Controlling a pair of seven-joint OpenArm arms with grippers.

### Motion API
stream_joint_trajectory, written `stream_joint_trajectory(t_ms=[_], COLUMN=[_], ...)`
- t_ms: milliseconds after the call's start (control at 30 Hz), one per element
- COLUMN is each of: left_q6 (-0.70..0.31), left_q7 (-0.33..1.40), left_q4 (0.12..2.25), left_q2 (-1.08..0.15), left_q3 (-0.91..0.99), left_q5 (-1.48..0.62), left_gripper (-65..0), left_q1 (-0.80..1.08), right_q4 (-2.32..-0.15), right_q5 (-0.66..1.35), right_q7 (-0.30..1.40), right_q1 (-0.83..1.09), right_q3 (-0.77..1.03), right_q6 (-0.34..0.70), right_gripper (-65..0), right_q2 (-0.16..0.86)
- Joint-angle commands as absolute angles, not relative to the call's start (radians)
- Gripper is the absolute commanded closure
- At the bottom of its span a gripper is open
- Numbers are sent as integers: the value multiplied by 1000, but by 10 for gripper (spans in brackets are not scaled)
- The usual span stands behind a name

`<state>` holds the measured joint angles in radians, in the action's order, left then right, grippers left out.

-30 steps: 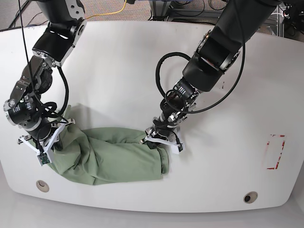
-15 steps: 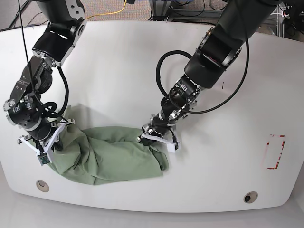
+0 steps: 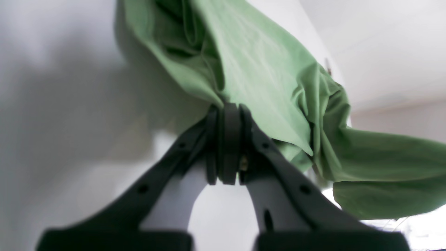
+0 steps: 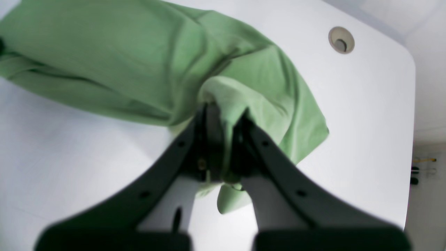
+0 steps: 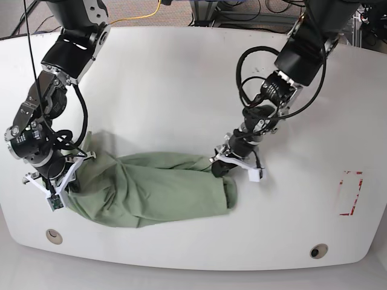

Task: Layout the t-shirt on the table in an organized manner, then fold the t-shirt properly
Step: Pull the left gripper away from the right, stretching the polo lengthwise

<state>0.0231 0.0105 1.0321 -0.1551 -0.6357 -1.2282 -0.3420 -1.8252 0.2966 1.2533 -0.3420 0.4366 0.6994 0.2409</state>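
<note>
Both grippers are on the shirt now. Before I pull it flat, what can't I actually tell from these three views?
- t-shirt: collar, placket and label hidden in bunched folds in every view.
- Which part the left gripper pinches: cloth too crumpled in the left wrist view.
- Which part the right gripper pinches: folds drape over the fingertips in the right wrist view.
- Table: far corners cut off by the base view's edges and the arms.

Robotics lab / test cell. Two black arms with exposed cable loops are mounted over a bare white counter [image 5: 181,78] with round cable grommets [image 5: 318,251] and a red tape rectangle [image 5: 351,193] marked on it. Behind the far edge: a yellow cable [image 5: 148,12] on the floor and dark equipment frames with loose wiring. Nothing domestic about the setup.
</note>
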Motion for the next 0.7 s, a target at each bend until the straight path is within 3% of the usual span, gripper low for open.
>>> stream_joint_trajectory(t_ms=[0, 333, 667], left_q6=[2, 2, -1], left_q7=[-1, -1, 1], left_q4=[1135, 1293, 1356], left_q2=[-231, -487, -659], left_q3=[-633, -611, -526], left_q5=[-1228, -1233, -1233], left_gripper=[0, 0, 0], left_q1=[-331, -234, -119], right_q4=[-1842, -1845, -1877], right_q5=[315, 318, 315], right_q7=[1225, 1224, 1224], right_q1=[-363, -314, -269], right_q3=[438, 437, 437], right_q6=[698, 698, 698], right_gripper=[0, 0, 0], right_q2=[254, 220, 174])
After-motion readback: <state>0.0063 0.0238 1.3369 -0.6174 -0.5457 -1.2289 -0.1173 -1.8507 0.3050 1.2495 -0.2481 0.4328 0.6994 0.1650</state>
